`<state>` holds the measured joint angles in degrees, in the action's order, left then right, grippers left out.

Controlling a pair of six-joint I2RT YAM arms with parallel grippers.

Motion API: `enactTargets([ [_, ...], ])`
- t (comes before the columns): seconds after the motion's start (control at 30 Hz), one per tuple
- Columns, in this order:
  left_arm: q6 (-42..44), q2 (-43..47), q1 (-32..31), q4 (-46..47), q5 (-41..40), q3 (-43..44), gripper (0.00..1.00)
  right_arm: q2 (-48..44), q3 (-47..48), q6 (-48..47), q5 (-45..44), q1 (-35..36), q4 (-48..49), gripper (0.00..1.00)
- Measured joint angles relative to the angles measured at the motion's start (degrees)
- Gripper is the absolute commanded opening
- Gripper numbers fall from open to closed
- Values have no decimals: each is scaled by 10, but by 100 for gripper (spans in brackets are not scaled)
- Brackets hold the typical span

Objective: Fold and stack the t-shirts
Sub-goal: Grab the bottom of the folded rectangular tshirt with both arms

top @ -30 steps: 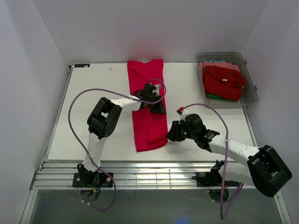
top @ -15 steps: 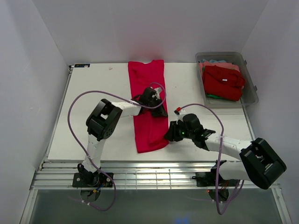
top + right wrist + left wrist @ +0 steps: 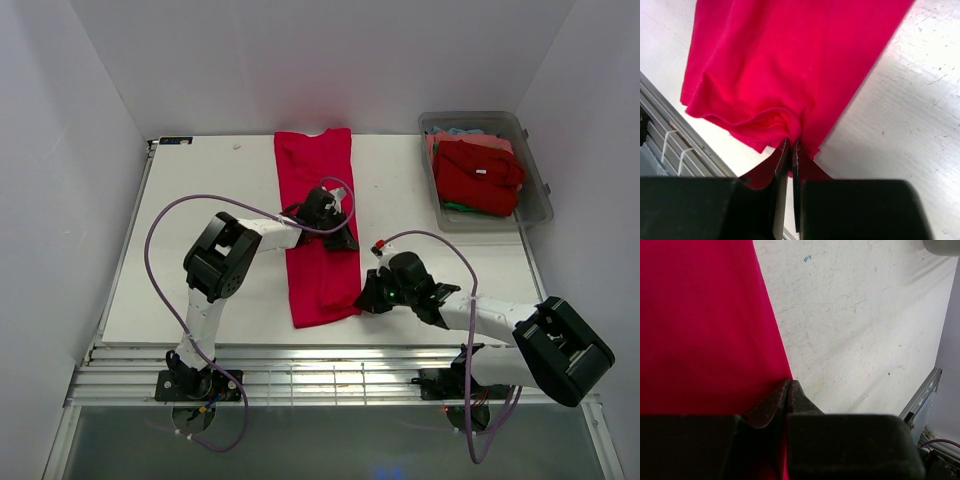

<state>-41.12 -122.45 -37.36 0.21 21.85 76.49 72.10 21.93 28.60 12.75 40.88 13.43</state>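
Partly, right fingers point(image 3: 767, 175) hide pinched t-shirt point(image 3: 790, 60) hem.

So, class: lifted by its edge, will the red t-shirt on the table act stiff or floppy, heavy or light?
Probably floppy: the red t-shirt puckers into soft folds where the right gripper pinches its edge. Likely light, since it lies thin and flat on the table. Lifted from one edge, it would probably drape and drag.
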Motion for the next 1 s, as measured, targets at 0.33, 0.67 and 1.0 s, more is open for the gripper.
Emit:
enactTargets([
  [0.33,2,0,-1,-3,-2,0,13,-102,9,10,-34,35,-97,8],
  [0.67,5,0,-9,-26,2,8,12,-208,40,33,-9,48,-195,9],
  [1.0,12,0,-10,-30,3,9,12,-260,86,34,62,56,-301,17],
])
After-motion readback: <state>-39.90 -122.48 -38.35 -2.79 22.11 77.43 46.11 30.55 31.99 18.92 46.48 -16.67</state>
